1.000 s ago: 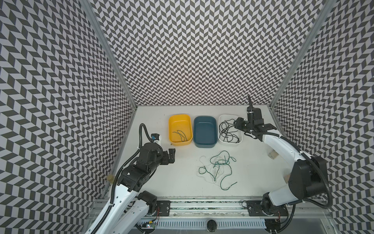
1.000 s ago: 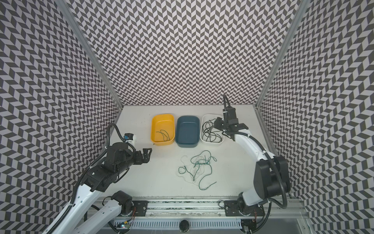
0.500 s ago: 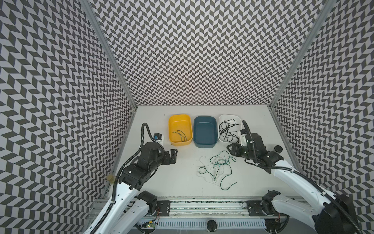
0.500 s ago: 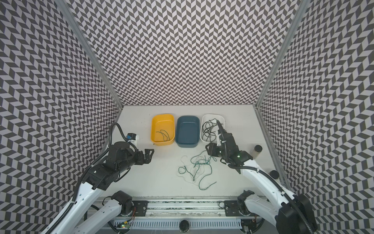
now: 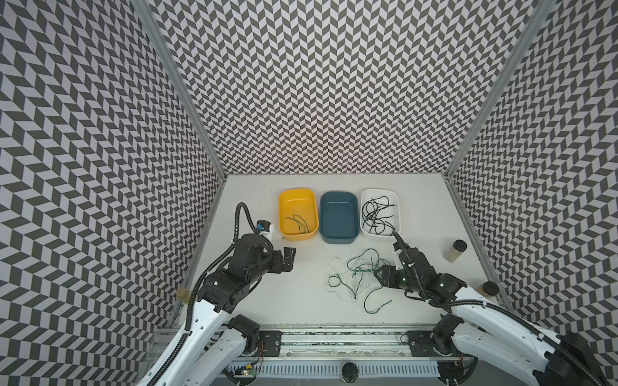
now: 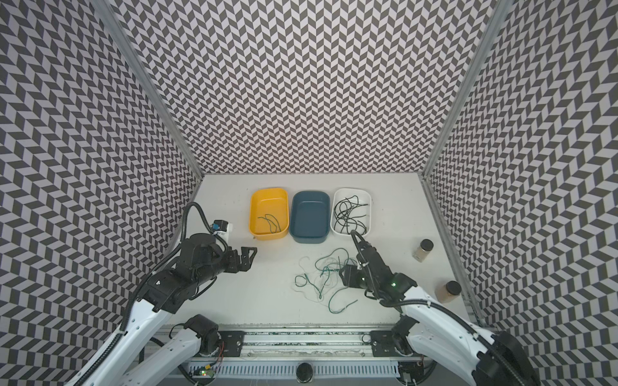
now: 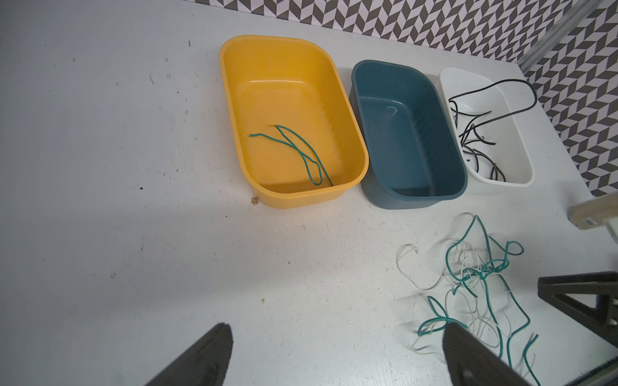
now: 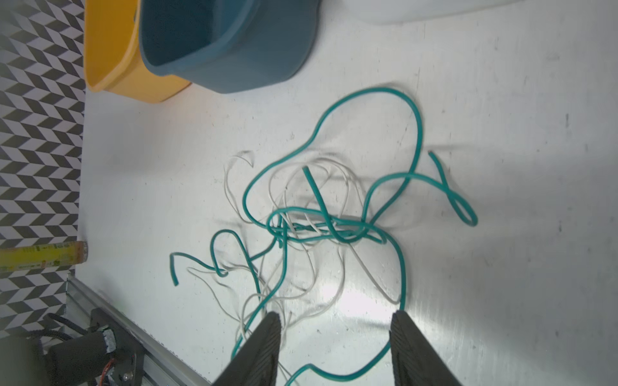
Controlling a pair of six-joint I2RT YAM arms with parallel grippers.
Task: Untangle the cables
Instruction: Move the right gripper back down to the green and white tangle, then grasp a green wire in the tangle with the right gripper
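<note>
Hovering just beside the right edge of a tangle of green and white cables (image 5: pixel 356 275) on the table (image 5: pixel 267 300), the right gripper (image 5: pixel 380 271) has its jaws partly apart and holds nothing. The tangle lies ahead of it, toward the middle of the table. The left gripper (image 5: pixel 289 261) is spread wide, empty and well apart on the far side of the bare table, so the right arm is clearly the nearer.

In the right wrist view the knotted core (image 8: pixel 321 229) is a short bundle of strands. Its long axis runs along the line joining the gripper's 2 fingertips (image 8: pixel 269 329), not across it, so pinching the bundle would likely need a wrist turn. Loops fan out all round. 1 loose green end (image 5: pixel 388 302) points toward the front rail.

Behind the tangle stand 3 trays: a yellow tray (image 5: pixel 296 191) with 1 green cable (image 5: pixel 299 223), an empty blue tray (image 5: pixel 337 193), and a white tray (image 5: pixel 379 190) holding black cables (image 5: pixel 374 214).
</note>
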